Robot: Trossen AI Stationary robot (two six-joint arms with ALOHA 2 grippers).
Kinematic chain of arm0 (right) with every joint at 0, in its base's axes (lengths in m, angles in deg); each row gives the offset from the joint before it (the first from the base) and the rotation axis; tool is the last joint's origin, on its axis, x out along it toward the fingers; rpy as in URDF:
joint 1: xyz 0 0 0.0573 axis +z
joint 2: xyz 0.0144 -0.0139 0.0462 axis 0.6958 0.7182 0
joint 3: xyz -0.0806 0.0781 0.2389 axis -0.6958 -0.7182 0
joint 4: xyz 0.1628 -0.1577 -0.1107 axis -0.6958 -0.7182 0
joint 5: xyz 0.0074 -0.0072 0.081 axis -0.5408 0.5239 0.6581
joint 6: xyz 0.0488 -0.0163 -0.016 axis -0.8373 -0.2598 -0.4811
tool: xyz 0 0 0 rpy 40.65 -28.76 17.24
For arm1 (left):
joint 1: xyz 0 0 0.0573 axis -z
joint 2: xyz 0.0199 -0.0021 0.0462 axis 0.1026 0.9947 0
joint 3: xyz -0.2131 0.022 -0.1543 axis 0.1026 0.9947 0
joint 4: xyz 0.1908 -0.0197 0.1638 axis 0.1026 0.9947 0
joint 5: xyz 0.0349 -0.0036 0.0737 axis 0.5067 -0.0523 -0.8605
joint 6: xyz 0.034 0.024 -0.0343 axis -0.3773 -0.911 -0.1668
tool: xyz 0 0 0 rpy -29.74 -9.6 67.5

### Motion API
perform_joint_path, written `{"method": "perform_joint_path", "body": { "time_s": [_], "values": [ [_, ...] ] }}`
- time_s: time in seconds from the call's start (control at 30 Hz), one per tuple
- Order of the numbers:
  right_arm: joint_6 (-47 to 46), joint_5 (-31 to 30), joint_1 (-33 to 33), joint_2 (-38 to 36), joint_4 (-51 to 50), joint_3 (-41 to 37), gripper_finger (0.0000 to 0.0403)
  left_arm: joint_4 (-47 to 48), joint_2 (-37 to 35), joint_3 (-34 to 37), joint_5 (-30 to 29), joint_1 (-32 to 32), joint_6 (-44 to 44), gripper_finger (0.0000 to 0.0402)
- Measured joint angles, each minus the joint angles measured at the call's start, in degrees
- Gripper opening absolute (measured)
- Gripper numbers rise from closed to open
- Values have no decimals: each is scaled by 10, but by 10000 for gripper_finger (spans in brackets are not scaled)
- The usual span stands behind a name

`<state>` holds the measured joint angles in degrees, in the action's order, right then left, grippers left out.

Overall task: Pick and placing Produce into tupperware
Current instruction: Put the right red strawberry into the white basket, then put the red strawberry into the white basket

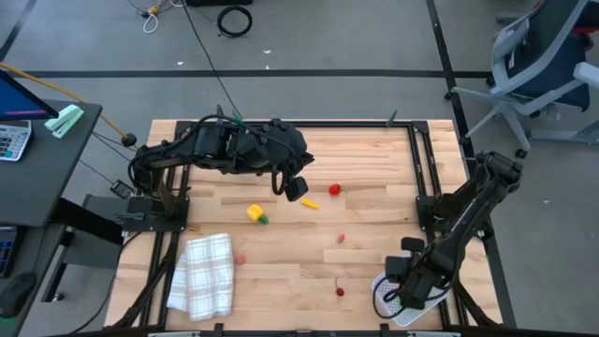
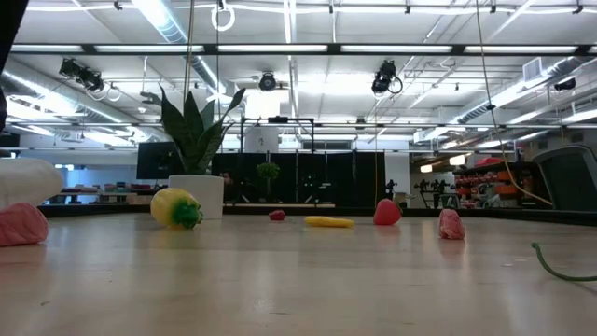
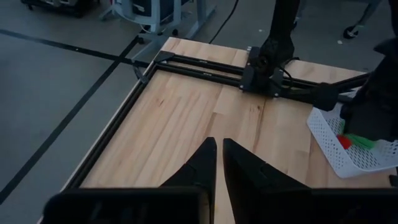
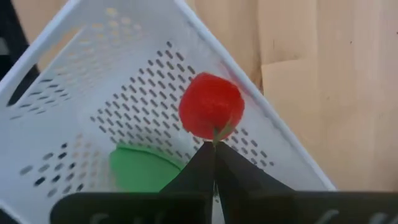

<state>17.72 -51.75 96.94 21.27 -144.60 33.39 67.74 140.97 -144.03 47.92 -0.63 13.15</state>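
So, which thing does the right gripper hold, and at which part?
The right gripper pinches the red fruit by its green stem, above the tupperware.

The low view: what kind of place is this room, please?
Probably a robotics lab or workshop: exposed ceiling strip lights, ceiling-mounted cameras, and metal rig frames behind the wooden table. A potted plant stands there too.

White perforated tupperware (image 4: 93,93), red fruit (image 4: 210,106) (green piece (image 4: 140,168) beside), checked cloth (image 1: 203,273)

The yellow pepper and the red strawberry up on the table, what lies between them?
In the high view, a small yellow piece lies between the yellow pepper and the red strawberry; the left gripper hangs above that stretch.
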Motion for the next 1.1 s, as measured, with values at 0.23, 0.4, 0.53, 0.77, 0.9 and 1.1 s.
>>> {"method": "perform_joint_path", "body": {
  "time_s": [0.23, 0.4, 0.53, 0.77, 0.9, 1.1],
  "values": [
    [28, 22, -13, 23, 19, 0, 28, 0, 0, 0, 0, -7, 0, 46],
    [26, 39, -36, 27, 19, 0, 66, 6, 0, 0, 1, -13, -20, 62],
    [11, 66, -58, 27, 19, 0, 105, 8, 0, 0, 1, -23, -24, 81],
    [-52, 192, -97, -2, 18, 32, 138, 46, 1, 0, 12, -56, -29, 120],
    [-61, 178, -104, -39, 5, 79, 135, 36, 6, 5, 103, -84, -86, 139],
    [-61, -4, -123, -100, -81, 166, 135, 10, 41, 42, 167, -110, -209, 161]
  ]
}}
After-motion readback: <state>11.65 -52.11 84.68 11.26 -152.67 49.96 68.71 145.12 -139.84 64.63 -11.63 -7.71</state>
